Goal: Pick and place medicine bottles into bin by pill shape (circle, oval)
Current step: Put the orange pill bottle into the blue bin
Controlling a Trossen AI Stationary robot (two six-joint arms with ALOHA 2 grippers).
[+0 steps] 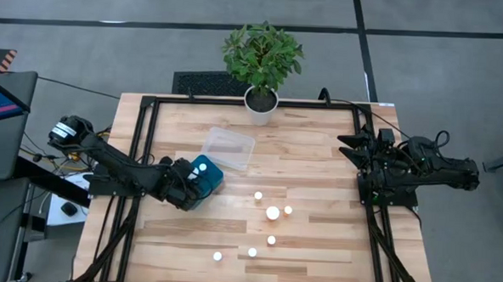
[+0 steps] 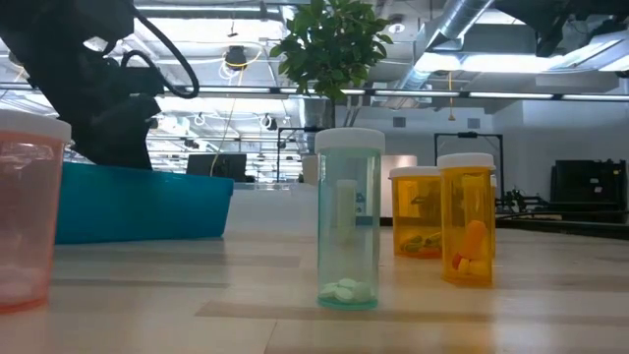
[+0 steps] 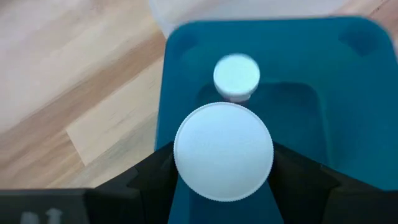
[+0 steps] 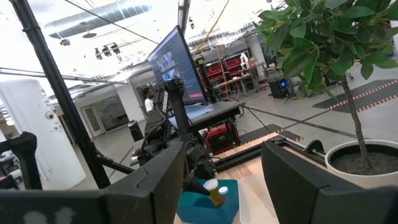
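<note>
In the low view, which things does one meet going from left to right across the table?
Pink bottle → teal bin → clear bottle holding white pills → two orange bottles, one farther back and one nearer.

left arm: mine, reaching in from the tabletop's left edge, stretched low toward the middle.
left wrist: angled down, looking down at a slant between my fingers.
left gripper [image 1: 200, 178]: hanging over the teal bin [image 1: 209, 177], fingers [image 3: 155, 174] clamped on both sides of a white-capped bottle [image 3: 223, 160].
right arm: mine, folded up at the tabletop's right edge, well apart from the left one.
right gripper [image 1: 346, 147]: pointing across the tabletop toward the left side, fingers [image 4: 158, 171] spread apart with nothing between them.
</note>
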